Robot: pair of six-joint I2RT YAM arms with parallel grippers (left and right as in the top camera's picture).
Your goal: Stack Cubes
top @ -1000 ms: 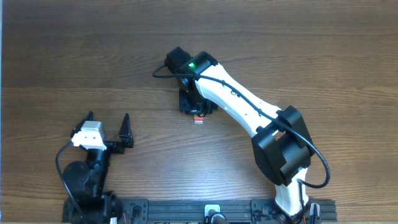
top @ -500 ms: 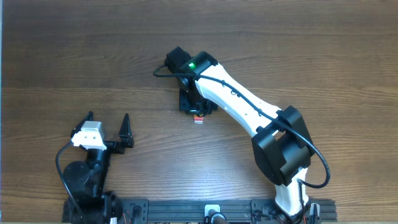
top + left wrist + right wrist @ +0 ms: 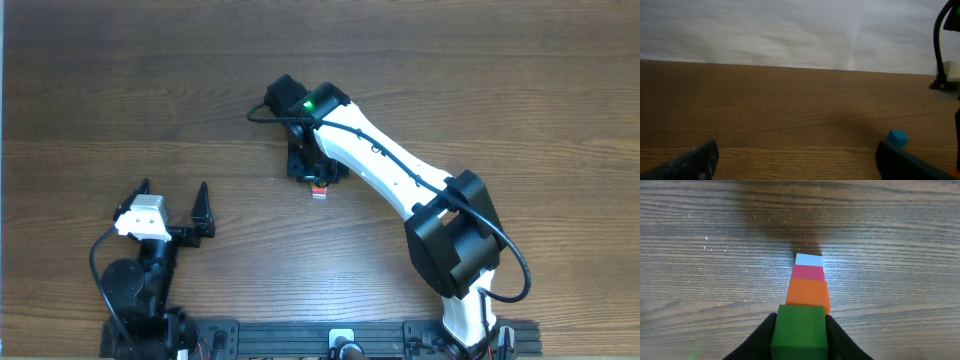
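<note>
Green cube (image 3: 799, 330) seemingly flush atop orange cube (image 3: 808, 291), wood table (image 3: 700, 255) around.

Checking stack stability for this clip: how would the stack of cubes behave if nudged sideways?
Probably tips easily: the stack is four cubes tall on one blue cube. The cubes look stiff and flat-faced, so they would likely tumble, not roll. The right hand grips the green cube, which may steady it.
</note>
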